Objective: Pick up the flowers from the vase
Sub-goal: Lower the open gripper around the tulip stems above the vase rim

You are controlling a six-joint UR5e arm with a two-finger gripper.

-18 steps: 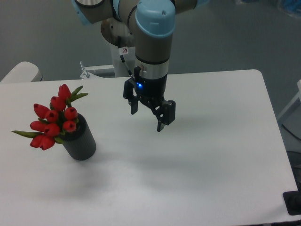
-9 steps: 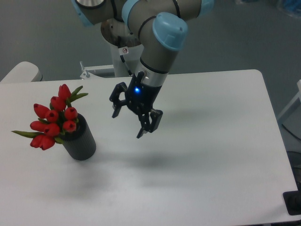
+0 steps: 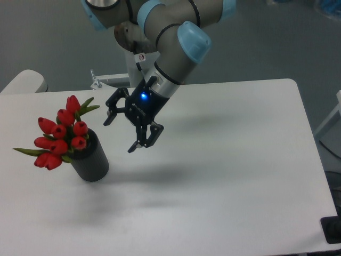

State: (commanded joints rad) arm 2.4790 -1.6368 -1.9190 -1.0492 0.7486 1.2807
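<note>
One arm: UR5e, tilted toward the left side of the table (image 3: 240, 176).
Gripper (image 3: 121, 134): spread wide, nothing between the fingers, held above the table surface, aimed down and left.
Flowers (image 3: 61, 136): red tulip buds with a few narrow green leaves, bunched and leaning out of the vase toward the left; stems hidden inside the hole.
Vase (image 3: 90, 157): short dark cylinder, upright on the table, near the left edge.
Gap: gripper sits right of the bunch, near but apart; no contact with buds or vase.
Task state: approach under way by the look of it; bunch not yet taken.
Handling, flowers: likely light; buds and leaves look soft and easy to crush or bend; the heads splay, so a grip on one bud would probably leave the rest behind.
Handling, vase: looks thick-walled, yet it may tip or drag if stems bind in the hole.
Hold point: best judged as the gathered stems just above the rim, below the buds, with fingers either side of the bunch.
Lift: likely along the lean of the stems.
</note>
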